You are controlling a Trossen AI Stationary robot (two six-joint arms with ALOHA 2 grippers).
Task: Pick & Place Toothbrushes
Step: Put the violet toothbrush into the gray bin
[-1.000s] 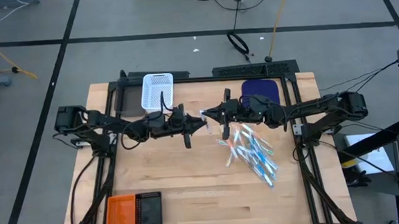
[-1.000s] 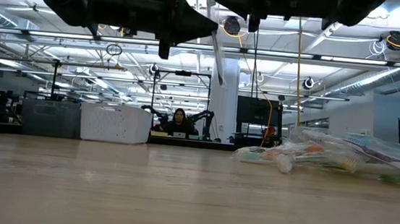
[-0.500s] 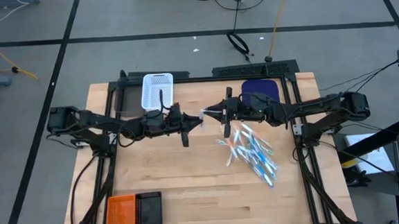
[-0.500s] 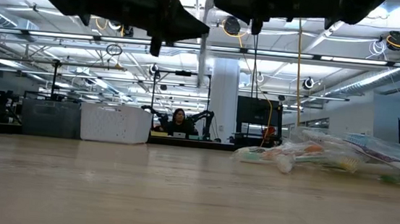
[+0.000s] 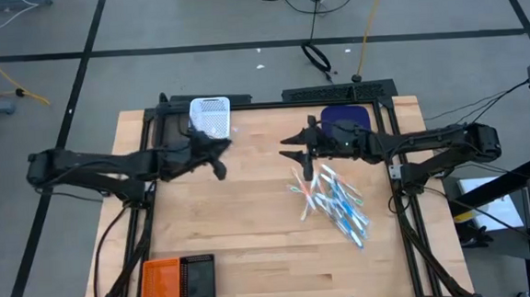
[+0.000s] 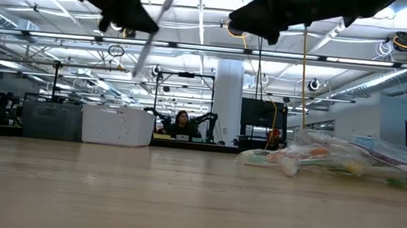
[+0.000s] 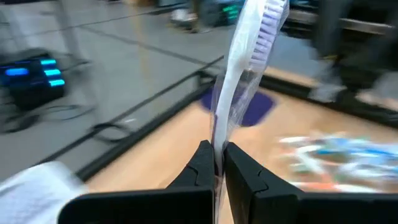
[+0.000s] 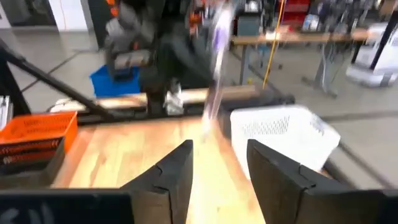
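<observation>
White plastic and a clear wrapper are pinched between the dark fingers (image 7: 214,168) of the left gripper (image 5: 212,150): one toothbrush (image 7: 239,87), held near the middle of its length, its long axis rising away from the fingertips to a purple-tinted bristle head at the far end. In the low view the brush (image 6: 151,37) hangs slanted in the air, well clear of the table (image 5: 252,241), so the grip looks firm rather than a mere touch.

Outward from that grip, the white basket (image 5: 210,115) sits at the far edge of the table, just beside the left gripper and nearer to it than to anything else — the likely drop spot, in my judgement. The coming move probably turns on this: the brush stands roughly upright from the fingers, so it would need carrying over the basket's rim before release.

The right gripper (image 5: 303,144) hovers with its fingers (image 8: 177,171) spread apart and nothing between them. It is the arm nearer the pile of toothbrushes (image 5: 333,200), which lie jumbled on the wood just below it, their handles mostly running diagonally toward the near right corner.
</observation>
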